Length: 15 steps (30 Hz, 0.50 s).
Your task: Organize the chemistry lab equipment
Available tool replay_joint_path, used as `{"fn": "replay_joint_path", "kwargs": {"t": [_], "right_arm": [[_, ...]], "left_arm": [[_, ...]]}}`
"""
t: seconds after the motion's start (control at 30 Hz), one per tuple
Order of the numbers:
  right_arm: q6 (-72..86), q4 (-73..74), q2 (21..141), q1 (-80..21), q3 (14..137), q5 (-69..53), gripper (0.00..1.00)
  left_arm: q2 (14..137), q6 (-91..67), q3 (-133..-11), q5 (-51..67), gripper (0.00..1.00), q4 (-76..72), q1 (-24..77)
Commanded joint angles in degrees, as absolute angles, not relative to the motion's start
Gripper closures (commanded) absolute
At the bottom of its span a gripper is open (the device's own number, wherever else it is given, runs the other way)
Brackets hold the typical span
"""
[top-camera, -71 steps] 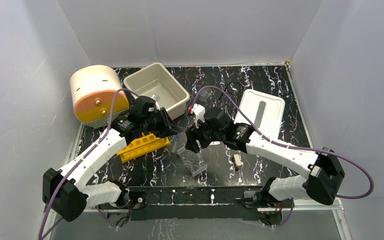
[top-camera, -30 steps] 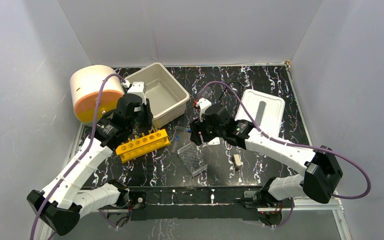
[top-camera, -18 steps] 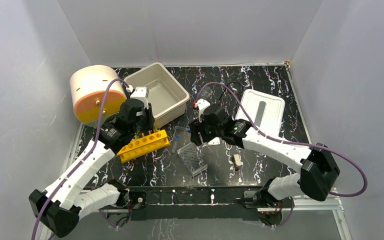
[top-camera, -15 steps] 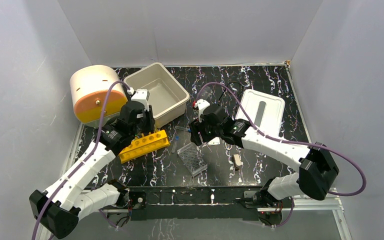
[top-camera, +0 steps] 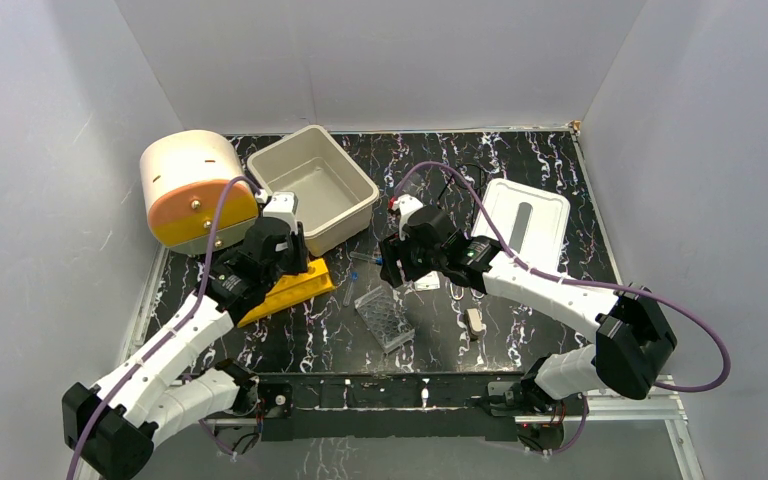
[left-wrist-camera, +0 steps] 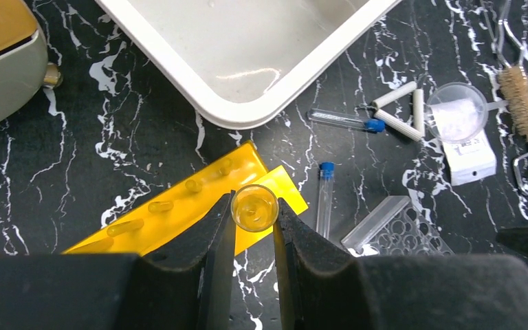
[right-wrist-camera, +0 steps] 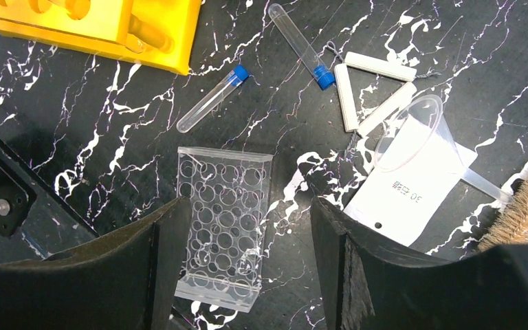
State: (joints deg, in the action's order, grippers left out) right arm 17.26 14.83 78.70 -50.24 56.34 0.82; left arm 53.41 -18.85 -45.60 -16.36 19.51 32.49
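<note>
My left gripper [left-wrist-camera: 254, 208] is shut on a clear tube [left-wrist-camera: 254, 199] seen end-on. It hangs just over the right end of the yellow tube rack [left-wrist-camera: 179, 220], which lies slanted in front of the beige tub [left-wrist-camera: 247, 103]. In the top view the left gripper [top-camera: 285, 262] covers part of the rack [top-camera: 290, 292]. My right gripper [right-wrist-camera: 247, 206] stands open above the clear well tray [right-wrist-camera: 223, 220], with nothing between its fingers. Two blue-capped tubes [right-wrist-camera: 213, 98] [right-wrist-camera: 301, 45] lie flat beside the white triangle [right-wrist-camera: 375, 89].
A clear funnel [right-wrist-camera: 412, 130] rests on a white packet [right-wrist-camera: 412, 199], with a bristle brush [right-wrist-camera: 522, 213] beside them. The white slotted lid [top-camera: 525, 225] lies at the right, a cream-and-orange drum [top-camera: 195, 190] at the back left, and a wooden clamp [top-camera: 475, 322] near the front.
My left arm has moved to the left over the yellow rack, still holding the tube, and now covers part of it. The right arm has moved a short way.
</note>
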Motion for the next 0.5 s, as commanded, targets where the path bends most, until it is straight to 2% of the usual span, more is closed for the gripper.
{"fn": "replay_joint_path", "kwargs": {"t": [0.0, 0.47], "right_arm": [[18.30, 12.17, 77.36, -49.85, 56.37, 0.35, 0.28], [18.71, 12.66, 75.51, -49.04, 55.04, 0.35, 0.28]], "left_arm": [[52.48, -17.89, -44.39, -21.65, 0.93, 17.79, 32.70], [51.39, -16.74, -41.60, -29.00, 0.93, 17.35, 32.78]]}}
